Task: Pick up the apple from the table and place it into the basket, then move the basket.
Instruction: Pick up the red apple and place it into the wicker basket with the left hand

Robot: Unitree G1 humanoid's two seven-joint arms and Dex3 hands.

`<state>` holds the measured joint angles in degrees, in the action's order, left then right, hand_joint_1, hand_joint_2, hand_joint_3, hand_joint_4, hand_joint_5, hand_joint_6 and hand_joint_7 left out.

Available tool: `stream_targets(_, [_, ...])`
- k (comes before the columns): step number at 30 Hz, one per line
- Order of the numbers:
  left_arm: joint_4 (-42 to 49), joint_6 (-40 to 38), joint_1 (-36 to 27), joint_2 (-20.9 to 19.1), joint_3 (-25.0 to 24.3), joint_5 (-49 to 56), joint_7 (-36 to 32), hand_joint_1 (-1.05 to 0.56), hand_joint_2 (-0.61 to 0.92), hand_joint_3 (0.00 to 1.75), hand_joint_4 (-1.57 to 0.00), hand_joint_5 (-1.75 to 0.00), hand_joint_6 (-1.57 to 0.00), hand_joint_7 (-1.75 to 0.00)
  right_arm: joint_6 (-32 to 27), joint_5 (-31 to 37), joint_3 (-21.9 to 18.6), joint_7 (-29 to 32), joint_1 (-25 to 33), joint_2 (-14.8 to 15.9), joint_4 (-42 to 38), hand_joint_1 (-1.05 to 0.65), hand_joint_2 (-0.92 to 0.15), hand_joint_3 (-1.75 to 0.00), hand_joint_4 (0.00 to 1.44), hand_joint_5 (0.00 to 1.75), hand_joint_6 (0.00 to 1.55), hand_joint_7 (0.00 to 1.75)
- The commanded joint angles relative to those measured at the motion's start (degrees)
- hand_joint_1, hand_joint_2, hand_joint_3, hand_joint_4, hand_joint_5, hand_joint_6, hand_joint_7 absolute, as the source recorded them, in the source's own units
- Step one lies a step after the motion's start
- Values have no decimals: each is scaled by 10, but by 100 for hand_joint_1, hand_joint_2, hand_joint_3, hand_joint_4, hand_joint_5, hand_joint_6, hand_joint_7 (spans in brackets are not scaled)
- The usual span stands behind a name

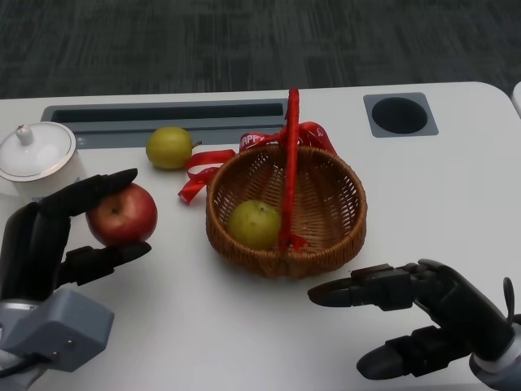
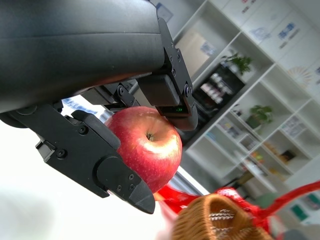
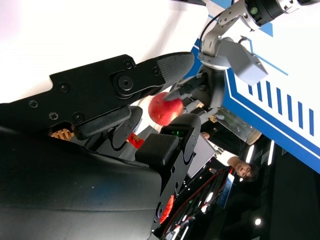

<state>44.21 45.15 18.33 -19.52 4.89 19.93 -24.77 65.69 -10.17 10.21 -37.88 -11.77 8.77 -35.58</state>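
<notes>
The apple point(image 1: 122, 214) is grasped in the left hand point(image 1: 57, 236), pinched between fingers point(image 1: 89, 194) above it and below it, and is held over the bench point(image 1: 440, 187) towards its left edge. In the left wrist view the apple point(image 2: 149, 147) is seen clamped on both sides by the fingers point(image 2: 117, 177), stem end outward.

The basket point(image 1: 286, 213) is set near the middle of the bench, and it lies from the apple towards the right edge, just beside it with a narrow gap left between. A yellow-green fruit point(image 1: 254, 224) is already lying inside the basket, on the side nearest the apple. The upright red handle point(image 1: 290, 167) is arched across the basket from far rim to near rim, so the half open to the left hand is judged to be the natural drop zone.

The right hand point(image 1: 423, 314) is held near the front edge of the bench, just short of the basket's near rim, with fingers parted and nothing grasped.

A second yellow-green fruit point(image 1: 169, 147) and a white lidded pot point(image 1: 34, 155) are set further back on the left.
</notes>
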Motion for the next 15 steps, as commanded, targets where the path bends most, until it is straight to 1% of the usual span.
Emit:
stream_targets(1, [-47,-2,-14,-3,-18,-26,29,-9,82,0,-123,-2,-109,-1,0,-1,-1,5,-1,3,-1,-50,-92,0,87,0,78,0])
stream_targets(6, [-60,-24,-18,5,-29,-32,54,-6,80,0,-125,-2,-111,-1,3,0,-2,8,0,1,-2,-50,-92,0,87,0,78,0])
stream_targets(9, [-70,-23,-24,14,-34,-44,70,-6,80,0,-124,-1,-111,-1,2,-4,-1,6,2,3,0,-50,-92,0,87,0,78,0])
stream_targets(15, [-136,-25,-34,30,-38,-83,122,-11,81,0,-123,0,-111,0,-1,-7,-1,4,1,4,0,-49,-92,0,87,0,78,0])
